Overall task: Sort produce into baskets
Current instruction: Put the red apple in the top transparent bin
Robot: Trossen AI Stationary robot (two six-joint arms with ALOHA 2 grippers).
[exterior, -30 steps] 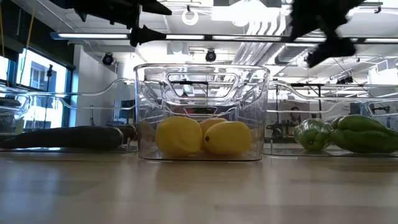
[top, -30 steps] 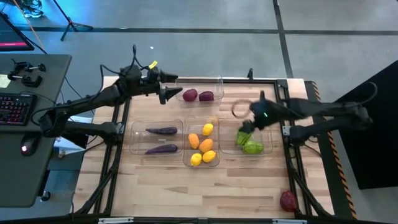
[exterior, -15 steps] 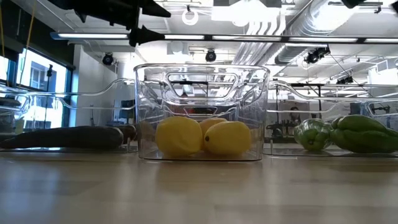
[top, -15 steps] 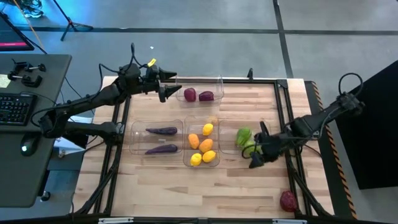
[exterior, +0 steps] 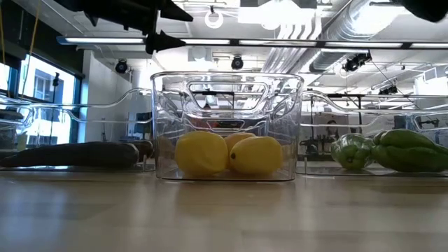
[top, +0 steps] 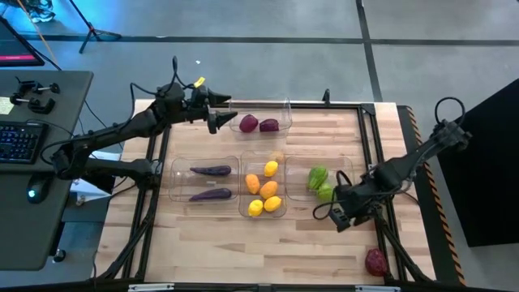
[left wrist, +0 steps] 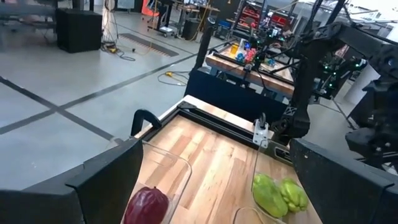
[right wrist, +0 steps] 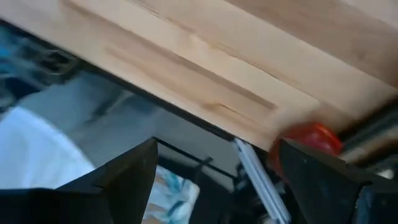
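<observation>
While the sorting looks almost wrapped up, one dark red round piece of produce (top: 375,261) sits alone on the bare wooden table (top: 211,251) at the near right corner, well apart from every bin, and that is surely why the right gripper (top: 341,219) hangs low over the boards just beside the clear rectangular plastic bin of green ridged vegetables (top: 323,183), with its wrist camera already catching that red piece (right wrist: 309,138) past its two spread dark fingers (right wrist: 127,173), which hold nothing. Up at the far side, the left gripper (top: 215,122) waits at the edge of the clear plastic bin (top: 284,109) holding two dark red round pieces (top: 249,123); its fingers (left wrist: 106,177) stand wide apart and empty, and one red piece (left wrist: 147,205) shows between them in its own camera. Elsewhere the groups are tidy: two long dark purple eggplants (top: 210,170) lie side by side in the clear left-hand bin (top: 180,166), and yellow lemons (top: 271,169) share the clear middle bin (top: 243,209) with the orange pieces (top: 253,183), the lemons (exterior: 201,153) resting against its near wall in the low view. My read is that the stray red piece is the last job, and it belongs with its two twins at the far bin, so the right arm needs a reach toward the table corner first.
</observation>
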